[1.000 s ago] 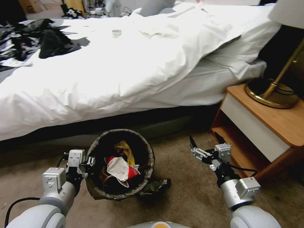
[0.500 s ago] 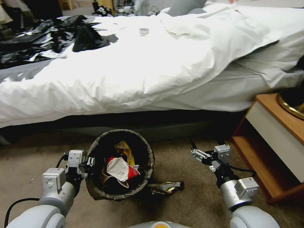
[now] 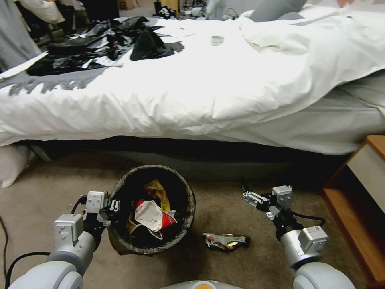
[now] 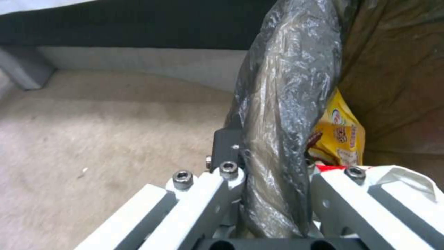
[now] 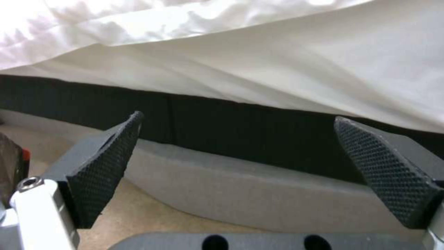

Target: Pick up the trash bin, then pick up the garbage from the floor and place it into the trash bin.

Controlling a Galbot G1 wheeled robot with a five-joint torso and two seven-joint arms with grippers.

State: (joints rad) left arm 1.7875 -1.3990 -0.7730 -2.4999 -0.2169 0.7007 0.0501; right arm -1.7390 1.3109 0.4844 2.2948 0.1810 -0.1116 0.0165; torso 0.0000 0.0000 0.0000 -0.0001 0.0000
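The trash bin (image 3: 189, 200), round with a dark liner folded over its rim, hangs just above the floor (image 3: 48, 192) in front of the bed. My left gripper (image 3: 113, 205) is shut on the bin's left rim; in the left wrist view the gripper (image 4: 270, 152) pinches the liner-covered rim (image 4: 287, 86). Inside lie a red-white wrapper (image 3: 152, 214) and a yellow wrapper (image 3: 158, 190). A dark shiny wrapper (image 3: 226, 241), garbage, lies on the carpet right of the bin. My right gripper (image 3: 258, 185) is open and empty, above and right of that wrapper, and points at the bed base (image 5: 245, 163).
The bed with a white duvet (image 3: 208, 92) and dark base (image 3: 224, 150) runs across ahead. A wooden nightstand (image 3: 363, 192) stands at the right edge. Black clothes (image 3: 100, 44) lie on the bed's far left. White fabric (image 3: 12, 168) rests on the floor at left.
The camera has swung left, so the bed and nightstand slid right in the picture. The held bin kept its place with the arms, and the floor wrapper now lies apart from the bin.
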